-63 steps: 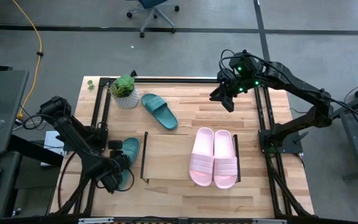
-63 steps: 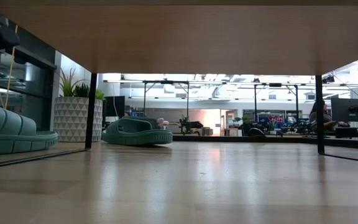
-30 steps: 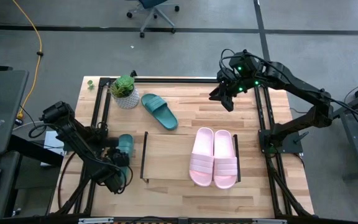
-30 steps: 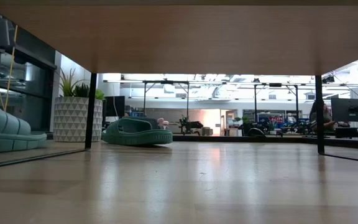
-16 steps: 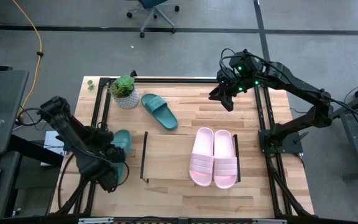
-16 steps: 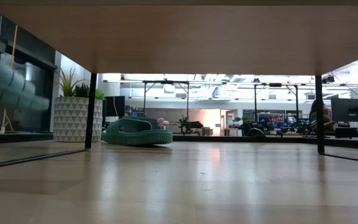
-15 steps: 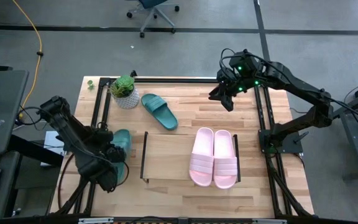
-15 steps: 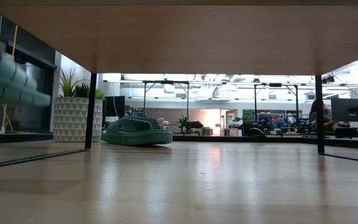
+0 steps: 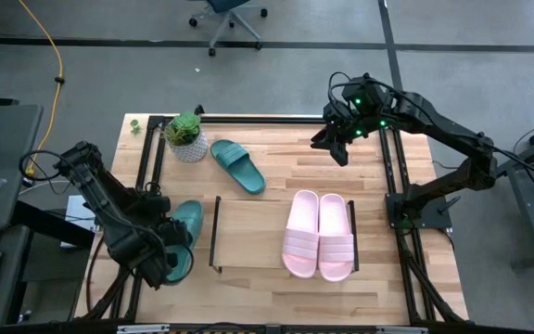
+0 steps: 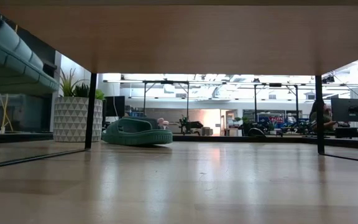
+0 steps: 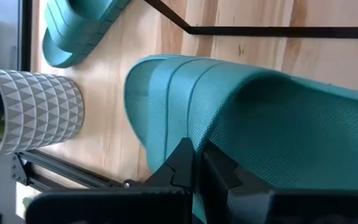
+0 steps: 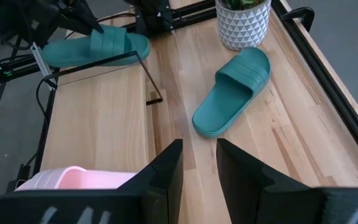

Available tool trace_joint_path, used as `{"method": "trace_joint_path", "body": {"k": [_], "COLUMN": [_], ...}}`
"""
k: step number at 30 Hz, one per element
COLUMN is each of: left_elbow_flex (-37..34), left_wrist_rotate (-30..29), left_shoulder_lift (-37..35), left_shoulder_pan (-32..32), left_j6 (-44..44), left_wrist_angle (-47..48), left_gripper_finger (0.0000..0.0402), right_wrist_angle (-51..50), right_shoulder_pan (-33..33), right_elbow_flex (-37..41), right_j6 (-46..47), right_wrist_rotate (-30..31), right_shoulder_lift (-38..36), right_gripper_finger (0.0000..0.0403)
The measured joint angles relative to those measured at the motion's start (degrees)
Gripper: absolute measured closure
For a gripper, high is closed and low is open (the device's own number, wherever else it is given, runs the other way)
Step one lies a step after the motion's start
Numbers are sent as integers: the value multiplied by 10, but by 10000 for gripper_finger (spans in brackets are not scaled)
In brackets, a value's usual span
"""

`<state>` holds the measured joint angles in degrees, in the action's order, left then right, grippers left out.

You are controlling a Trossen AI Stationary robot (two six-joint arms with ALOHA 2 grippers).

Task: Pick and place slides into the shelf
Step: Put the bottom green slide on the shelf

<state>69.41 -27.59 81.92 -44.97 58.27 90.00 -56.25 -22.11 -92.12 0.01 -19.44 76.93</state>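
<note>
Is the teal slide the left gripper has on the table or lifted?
Lifted: in the low view the teal slide hangs above the table, held by the left gripper.

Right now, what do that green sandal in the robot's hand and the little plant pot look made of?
The green sandal in the left hand looks like matte rubber or foam: finely textured, ribbed strap, no shine. The plant pot looks ceramic or plastic, hard to say, with a grey-and-white triangle pattern.

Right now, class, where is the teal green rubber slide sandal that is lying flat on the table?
In the high view, the teal green rubber slide sandal lies flat at the table's far left, beside the potted plant, beyond the shelf.
</note>
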Motion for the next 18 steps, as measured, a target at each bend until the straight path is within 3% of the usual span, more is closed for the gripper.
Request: {"method": "trace_joint_path", "body": {"k": [6,18], "left_elbow_flex": [13,59], "left_wrist_rotate": [8,-78], "left_shoulder_lift": [-43,-144], "left_shoulder_pan": [0,0], "left_j6": [-5,-32], "left_wrist_angle": [0,1], "left_gripper_finger": [401,401], "right_wrist_angle": [0,9], "right_shoulder_pan": [0,0], "right_elbow_flex": [0,0], "right_j6": [0,0], "right_wrist_rotate": [0,0], "right_shoulder_lift": [0,0], "right_gripper_finger": [316,316]}}
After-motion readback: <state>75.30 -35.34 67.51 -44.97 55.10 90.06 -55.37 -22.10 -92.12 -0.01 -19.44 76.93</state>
